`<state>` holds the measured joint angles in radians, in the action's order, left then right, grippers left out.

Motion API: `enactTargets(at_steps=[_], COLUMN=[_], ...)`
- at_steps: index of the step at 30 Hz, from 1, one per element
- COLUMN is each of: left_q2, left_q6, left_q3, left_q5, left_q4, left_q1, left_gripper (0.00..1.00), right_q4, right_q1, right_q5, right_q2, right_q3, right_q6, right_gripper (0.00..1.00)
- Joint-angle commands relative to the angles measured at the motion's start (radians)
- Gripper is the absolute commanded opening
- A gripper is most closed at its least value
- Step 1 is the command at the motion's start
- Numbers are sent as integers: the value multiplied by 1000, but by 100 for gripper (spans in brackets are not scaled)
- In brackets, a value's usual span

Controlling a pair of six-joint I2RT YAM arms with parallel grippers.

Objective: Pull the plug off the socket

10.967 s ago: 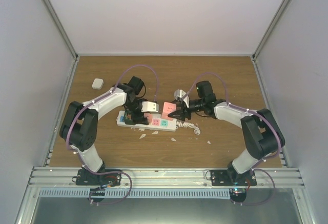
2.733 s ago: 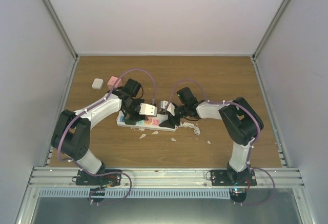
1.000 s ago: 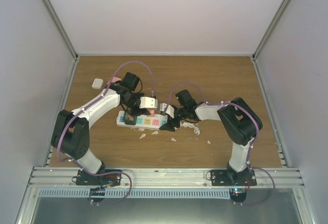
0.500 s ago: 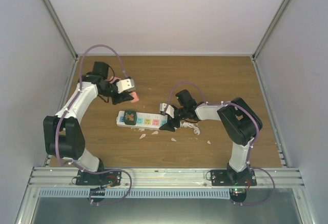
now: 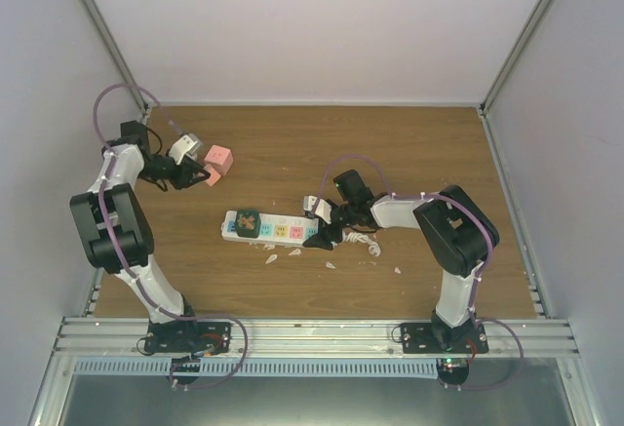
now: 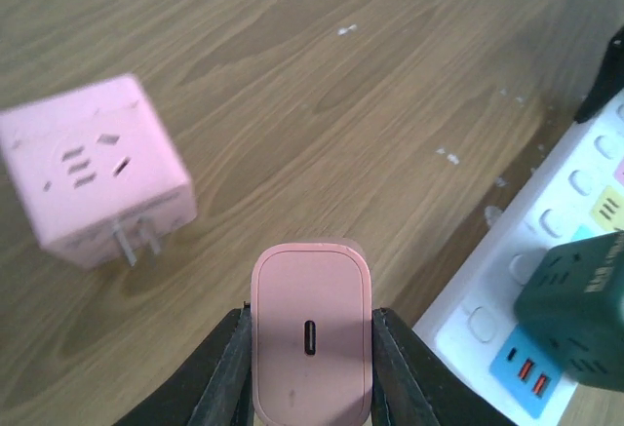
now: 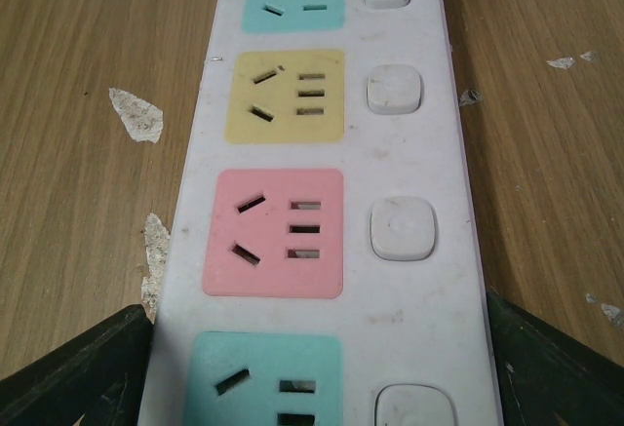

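Pinching a flat pink plug by two opposite sides in the left claw, closed tight on it, port end toward the wrist camera, out at the far left of the bench and well apart from the socket. Shows no prongs seated and no link between plug and socket, so probably past the pull itself. Near the claw, a pink cube adapter, blurred, prongs showing; cannot tell whether resting or tumbling.

Bracing the socket from its right end with the right claw: jaws spread wide, one finger against each long edge, apparently clamped across the width. Leaves the socket mid-bench, running left to right, with a dark green adapter plugged in at its left end and a short white cord bunched at its right.

Judging by look: a light, rigid, smooth-shelled plug, apt to slip between hard fingers, so best taken low on the flat flanks and drawn straight, never rocked, to spare the prongs. Likewise a light, stiff socket, likely to slide or lift unless held across its width close to the outlet in use.
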<state>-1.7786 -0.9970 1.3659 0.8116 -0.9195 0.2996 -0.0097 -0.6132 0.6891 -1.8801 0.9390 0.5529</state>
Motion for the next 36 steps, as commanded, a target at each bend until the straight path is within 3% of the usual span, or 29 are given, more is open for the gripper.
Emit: enactTargets(at_steps=[1,7,19,28,36], left_q2=[-78,-208,-316,-337,-266], left_q6=[38,145,169,214,202], left_q3=[39,100,135,146,127], left_q5=[29,1,2,-45,-77], left_q4=[-4,32,39,74,102], left_q1=[47,91,98,105,110], left_gripper=[18,19,23,54,74], right_q4=[-37,-42,-45,-41,-42], right_q1=[-8,-8,-9,-8,-7], right_q5=[-57,-52,-48,-49,-46], right_q2=[-23,-29,-31,-27,-25], right_q3=[11,14,17,12,11], right_q6=[-1,-1,-2,1,4], right_gripper=[39,39,40,41,42])
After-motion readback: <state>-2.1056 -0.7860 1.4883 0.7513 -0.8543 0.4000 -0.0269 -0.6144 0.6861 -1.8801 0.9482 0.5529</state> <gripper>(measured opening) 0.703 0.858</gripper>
